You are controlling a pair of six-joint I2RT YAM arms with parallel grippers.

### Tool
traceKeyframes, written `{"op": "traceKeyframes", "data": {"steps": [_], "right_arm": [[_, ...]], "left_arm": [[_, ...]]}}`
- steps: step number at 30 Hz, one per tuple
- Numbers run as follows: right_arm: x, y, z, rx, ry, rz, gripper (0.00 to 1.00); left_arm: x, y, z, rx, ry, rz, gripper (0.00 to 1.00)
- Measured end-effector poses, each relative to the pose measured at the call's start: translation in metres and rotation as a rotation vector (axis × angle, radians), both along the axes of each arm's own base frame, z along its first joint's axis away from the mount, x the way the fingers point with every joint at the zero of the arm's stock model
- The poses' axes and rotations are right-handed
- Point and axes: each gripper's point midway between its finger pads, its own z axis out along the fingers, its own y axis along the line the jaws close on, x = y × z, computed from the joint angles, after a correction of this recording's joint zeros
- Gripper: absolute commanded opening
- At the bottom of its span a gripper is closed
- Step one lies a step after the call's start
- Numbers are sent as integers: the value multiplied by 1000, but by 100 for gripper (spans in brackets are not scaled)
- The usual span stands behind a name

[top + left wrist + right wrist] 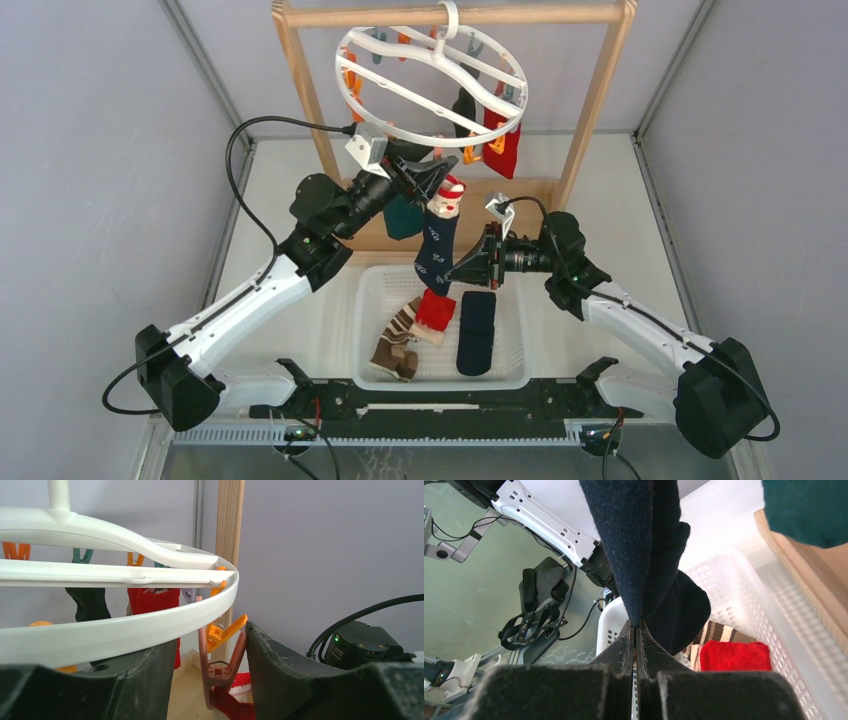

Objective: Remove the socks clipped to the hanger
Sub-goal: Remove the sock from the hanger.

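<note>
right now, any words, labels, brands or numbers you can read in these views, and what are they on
None can be read in any view.
navy sock: small pale marks, too small to tell whether they are letters.
black motor housing: a green light, no legible label.
hanger and basket: no print visible.

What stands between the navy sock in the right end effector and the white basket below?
Nothing visible does. The navy sock hangs over the white basket with open space beneath. Only the clip at its top holds it on the hanger; the left end effector straddles that clip.
</note>
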Motion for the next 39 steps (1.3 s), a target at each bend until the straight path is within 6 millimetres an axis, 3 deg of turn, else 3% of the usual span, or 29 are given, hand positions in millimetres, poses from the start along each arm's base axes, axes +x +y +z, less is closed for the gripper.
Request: {"op": "traceKeyframes", "data": {"steps": [5,12,24,32,39], "right_arm": [[0,0,0,0,0,0,2],[-1,0,-3,-4,7,3,2],[-2,-1,-6,-9,15,4,2],[-4,1,-7,-14,18,6,2],[-3,4,-17,-50,36,-23,1]], "left_arm": [[-2,-2,0,3,-2,-16,44],[-1,0,2,-6,-4,-14,17],[-1,4,-1,-1,1,-5,14],[-2,11,-9,1,12,15,26],[-4,17,-19,8,28,31,60]]}}
